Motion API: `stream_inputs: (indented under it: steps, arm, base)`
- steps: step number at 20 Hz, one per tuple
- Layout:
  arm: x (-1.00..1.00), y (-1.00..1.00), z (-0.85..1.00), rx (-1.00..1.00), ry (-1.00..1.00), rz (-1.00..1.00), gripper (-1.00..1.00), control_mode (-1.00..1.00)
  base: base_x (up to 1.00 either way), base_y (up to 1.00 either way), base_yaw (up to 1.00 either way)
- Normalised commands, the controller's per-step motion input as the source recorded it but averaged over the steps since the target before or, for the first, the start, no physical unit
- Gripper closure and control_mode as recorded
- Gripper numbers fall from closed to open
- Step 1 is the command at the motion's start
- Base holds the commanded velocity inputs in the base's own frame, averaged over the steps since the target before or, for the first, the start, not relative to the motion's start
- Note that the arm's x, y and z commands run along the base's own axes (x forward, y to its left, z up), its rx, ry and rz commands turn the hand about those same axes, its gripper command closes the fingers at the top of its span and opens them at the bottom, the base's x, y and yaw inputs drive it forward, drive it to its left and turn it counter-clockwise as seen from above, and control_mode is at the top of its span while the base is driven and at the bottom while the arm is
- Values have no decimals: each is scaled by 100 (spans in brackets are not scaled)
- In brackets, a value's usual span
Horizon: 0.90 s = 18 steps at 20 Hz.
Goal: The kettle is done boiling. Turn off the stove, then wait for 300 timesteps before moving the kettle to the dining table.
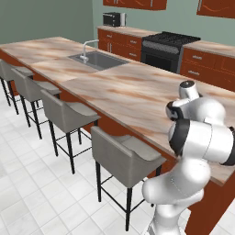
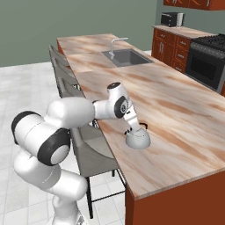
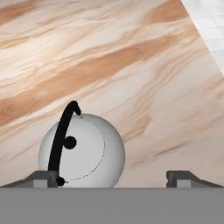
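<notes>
The silver-grey kettle [image 2: 139, 139] stands upright on the dining table [image 2: 176, 101], close to its near edge. In the hand view the kettle [image 3: 83, 151] lies at the lower left, its thin black handle [image 3: 61, 135] arching over the dome. My gripper [image 3: 113, 178] is open just above it, fingers spread wide. The left fingertip [image 3: 43, 177] sits beside the handle's foot, and the right one is over bare tabletop. From the right base view the gripper [image 2: 133, 127] hangs directly over the kettle. The black stove [image 1: 170, 46] stands at the far wall, also seen as the stove [image 2: 211, 52].
Grey stools [image 1: 124, 156] line the near side of the dining table [image 1: 114, 87]. A sink with a tap [image 1: 96, 59] is set in its far half. A microwave [image 1: 114, 19] sits on the wall counter. The table's end edge [image 2: 176, 184] is near the kettle.
</notes>
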Motion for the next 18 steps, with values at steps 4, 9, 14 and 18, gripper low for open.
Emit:
stream_inputs:
  steps: [4,9,14,18]
  arm:
    - [-64,4,24,-6,0,-5,-100,-100]
    - [-61,6,30,-10,0,-5,-100,-100]
    - [-58,9,28,-12,-2,-4,-100,-100]
    - [-54,11,25,-11,-2,-3,-100,-100]
  base:
    - [0,0,0]
    - [0,0,0]
    - [0,0,0]
    - [0,0,0]
